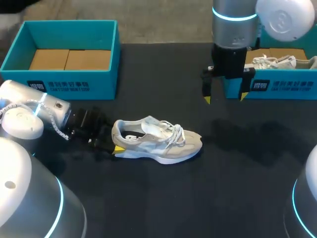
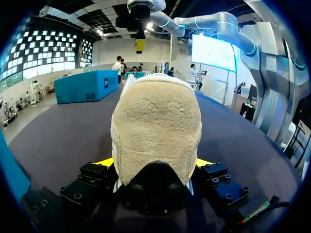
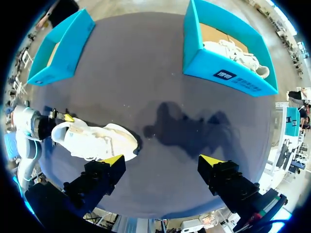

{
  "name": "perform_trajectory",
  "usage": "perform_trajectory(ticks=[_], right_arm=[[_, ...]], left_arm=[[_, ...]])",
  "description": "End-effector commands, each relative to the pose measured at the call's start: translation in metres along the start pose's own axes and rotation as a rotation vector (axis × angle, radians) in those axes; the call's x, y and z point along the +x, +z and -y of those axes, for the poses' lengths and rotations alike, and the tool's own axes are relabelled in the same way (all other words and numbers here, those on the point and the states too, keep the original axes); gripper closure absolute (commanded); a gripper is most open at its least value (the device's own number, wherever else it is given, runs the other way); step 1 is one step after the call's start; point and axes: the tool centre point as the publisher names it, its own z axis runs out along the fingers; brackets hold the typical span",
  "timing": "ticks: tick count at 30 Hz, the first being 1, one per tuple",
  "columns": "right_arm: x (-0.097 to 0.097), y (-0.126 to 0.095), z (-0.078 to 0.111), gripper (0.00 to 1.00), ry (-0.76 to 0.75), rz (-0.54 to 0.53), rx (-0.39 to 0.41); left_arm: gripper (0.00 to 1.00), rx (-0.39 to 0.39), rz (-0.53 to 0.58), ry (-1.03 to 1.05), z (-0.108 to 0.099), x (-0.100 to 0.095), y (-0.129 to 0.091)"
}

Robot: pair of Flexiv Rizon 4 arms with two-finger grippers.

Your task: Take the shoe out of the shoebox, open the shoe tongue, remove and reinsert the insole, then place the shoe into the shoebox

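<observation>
The left end effector (image 1: 114, 145) clamps the shoe (image 1: 158, 141) heel.

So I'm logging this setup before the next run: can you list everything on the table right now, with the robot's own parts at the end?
shoe: one, beige and white, upright mid-table, heel towards the left arm.
second shoe: one, white, inside the right box.
left box: one, teal, far left, bare brown cardboard floor.
right box: one, teal, far right, holds the second shoe.
table: one, black, under everything.
left gripper: one, yellow tips, shut on the shoe's heel.
right gripper: one, yellow tips, open, above the table in front of the right box.
</observation>
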Motion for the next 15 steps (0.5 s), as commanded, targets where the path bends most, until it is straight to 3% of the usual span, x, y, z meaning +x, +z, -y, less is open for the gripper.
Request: perform_trajectory(ticks=[1, 5, 15], right_arm=[[0.000, 0.000, 0.000, 0.00, 0.001, 0.001, 0.000], [0.014, 0.001, 0.005, 0.00, 0.015, -0.013, -0.024], [0.072, 0.000, 0.029, 0.00, 0.043, 0.046, -0.079]], left_arm=[[1.00, 0.000, 0.001, 0.000, -0.001, -0.002, 0.000], [1.00, 0.000, 0.001, 0.000, -0.001, -0.002, 0.000], [1.00, 0.000, 0.001, 0.000, -0.001, -0.002, 0.000]])
